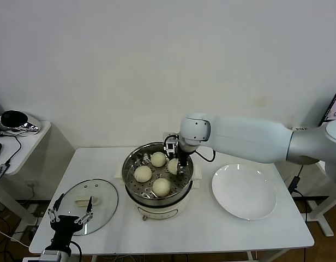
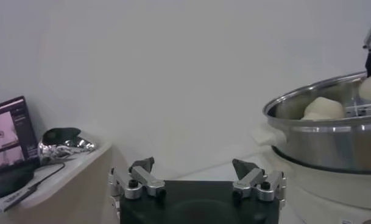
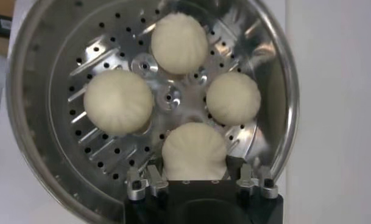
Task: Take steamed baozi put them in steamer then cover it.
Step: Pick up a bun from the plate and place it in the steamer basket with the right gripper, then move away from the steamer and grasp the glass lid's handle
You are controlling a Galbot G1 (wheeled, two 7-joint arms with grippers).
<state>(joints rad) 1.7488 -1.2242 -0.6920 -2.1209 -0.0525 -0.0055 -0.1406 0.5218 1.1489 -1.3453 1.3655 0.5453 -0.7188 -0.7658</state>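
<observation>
The steamer (image 1: 127, 170) stands mid-table, with four baozi on its perforated tray (image 3: 97, 149). In the right wrist view they show as a far one (image 3: 179, 42), two side ones (image 3: 118, 100) (image 3: 233, 98) and a near one (image 3: 194, 149). My right gripper (image 3: 194, 170) reaches down inside the pot (image 1: 180, 162). It is open, and its fingers stand close on either side of the near baozi, which rests on the tray. The glass cover (image 1: 86, 204) lies flat at the table's front left. My left gripper (image 1: 72, 206) hovers open by the cover, holding nothing (image 2: 193, 164).
A bare white plate (image 1: 244, 191) lies right of the steamer. A low side table (image 1: 23, 142) with a shiny dark object (image 1: 14, 120) stands to the left. The steamer's steel wall (image 2: 331, 143) rises well to the right of the left gripper.
</observation>
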